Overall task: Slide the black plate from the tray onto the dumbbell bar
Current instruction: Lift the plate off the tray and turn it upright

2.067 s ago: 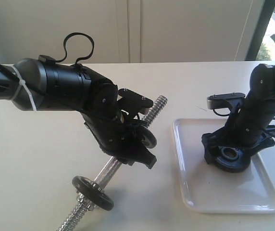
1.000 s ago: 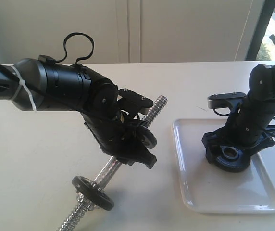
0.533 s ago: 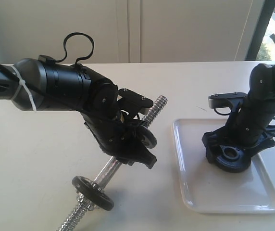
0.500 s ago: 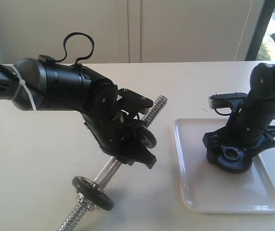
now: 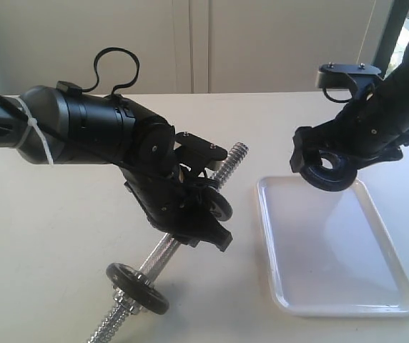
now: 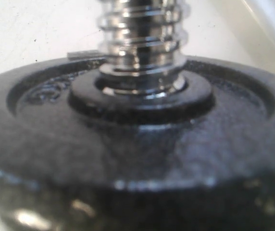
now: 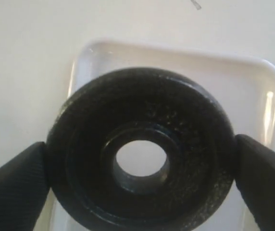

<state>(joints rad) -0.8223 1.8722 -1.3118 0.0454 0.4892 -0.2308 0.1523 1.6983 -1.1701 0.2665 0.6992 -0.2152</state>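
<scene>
While the pale flat tabletop [image 5: 54, 236] spreads under everything, two black arms work above it. The white rectangular plastic tray [image 5: 376, 293], low-rimmed with rounded corners, lies on the right of the exterior view.

Left of it the dumbbell bar [image 5: 158, 254], a short chrome steel rod with threaded ends and a knurled middle, slants upward. Its lower end sits low by the tabletop and its upper threaded end points toward the tray. The left gripper [image 5: 203, 218] is clamped around the bar's middle and holds it tilted. Its finger pads are hidden by the gripper body, so how narrow the gap stands cannot be told.

A lower black disc [image 5: 139, 287], round and of iron, sits on the bar below that gripper. A close black disc [image 6: 128, 144] fills the left wrist view, with threaded chrome passing through its hub.

The black plate [image 5: 342, 179], a small round cast-iron disc with a wide centre hole and raised hub ring, hangs in the air above the tray's far end. It is clear of the tray and apart from the bar's upper end. The right gripper [image 5: 326, 166] holds it: the ribbed black fingers [image 7: 12, 192] stand wide and press the rim from opposite sides.
</scene>
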